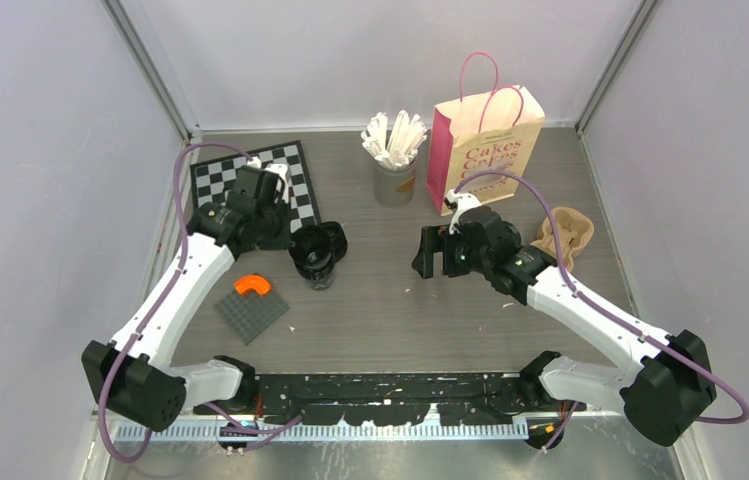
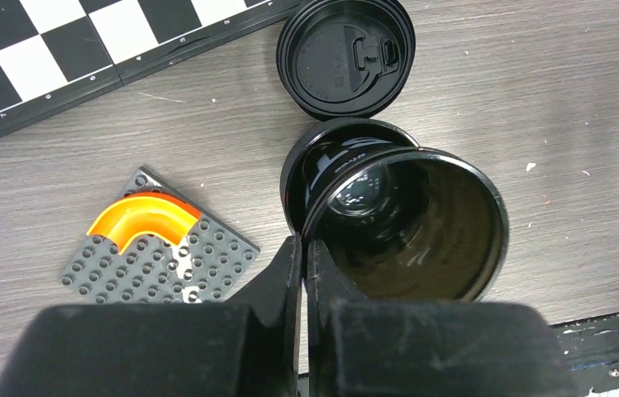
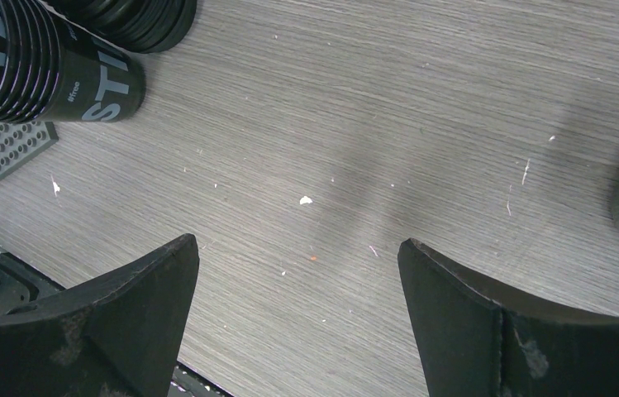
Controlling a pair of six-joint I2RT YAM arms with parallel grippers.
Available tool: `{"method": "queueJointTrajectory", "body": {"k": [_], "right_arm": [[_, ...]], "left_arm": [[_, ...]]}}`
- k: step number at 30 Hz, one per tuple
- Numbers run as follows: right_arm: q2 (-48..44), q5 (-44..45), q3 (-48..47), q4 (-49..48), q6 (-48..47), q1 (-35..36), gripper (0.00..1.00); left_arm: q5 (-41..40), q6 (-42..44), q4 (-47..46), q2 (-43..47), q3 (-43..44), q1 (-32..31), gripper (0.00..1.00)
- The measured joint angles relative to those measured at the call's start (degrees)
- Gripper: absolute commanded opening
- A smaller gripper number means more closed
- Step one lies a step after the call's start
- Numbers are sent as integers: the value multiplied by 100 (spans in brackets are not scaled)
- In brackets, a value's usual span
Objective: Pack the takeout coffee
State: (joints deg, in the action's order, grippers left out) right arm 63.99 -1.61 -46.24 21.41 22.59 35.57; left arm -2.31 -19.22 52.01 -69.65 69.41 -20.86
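Starting at the far-left corner: chessboard point(image 1: 295, 180), and nearer the front edge a grey studded plate point(image 1: 252, 315) with an orange arch point(image 1: 251, 286) on it. Left gripper point(image 2: 303, 248) is pinched narrow on the rim of an open black coffee cup point(image 2: 421, 240), the cup wall between its fingers. The cup sits left of worktop centre, just right of the plate. A black lid point(image 2: 345, 56) lies flat just beyond the cup. Right gripper point(image 3: 297, 246) is spread wide and holds nothing, over bare wood near centre, with the cup well apart to its left. Along the far edge stand a grey cup of sticks point(image 1: 395, 182) and a pink bag point(image 1: 485, 150). A pulp carrier point(image 1: 568, 232) lies by the right edge.
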Motion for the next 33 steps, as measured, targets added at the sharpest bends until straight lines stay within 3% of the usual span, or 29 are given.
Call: {"method": "queueJointTrajectory", "body": {"k": [5,8,11,17,19,20,21,22,33], "right_arm": [[0,2,17,-2,0,0,94],[0,2,28,2,0,-2,94],[0,0,31,0,0,0,94],[0,0,33,0,0,-2,94],[0,-2,33,0,0,0,94],[-2,-2,33,0,0,0,94],[-4,-2,33,0,0,0,94],[-11,-2,35,0,0,-2,94],[-74,-4,68,-4,0,0,94]], "left_arm": [[50,15,-7,-74,0,0,0],[61,20,-7,-205,0,0,11],[68,31,-4,-337,0,0,0],[103,111,-2,-463,0,0,1],[107,142,-2,-483,0,0,13],[107,151,-2,-490,0,0,11],[107,155,-2,-501,0,0,1],[109,164,0,-511,0,0,0],[343,234,52,-820,92,0,0]]}}
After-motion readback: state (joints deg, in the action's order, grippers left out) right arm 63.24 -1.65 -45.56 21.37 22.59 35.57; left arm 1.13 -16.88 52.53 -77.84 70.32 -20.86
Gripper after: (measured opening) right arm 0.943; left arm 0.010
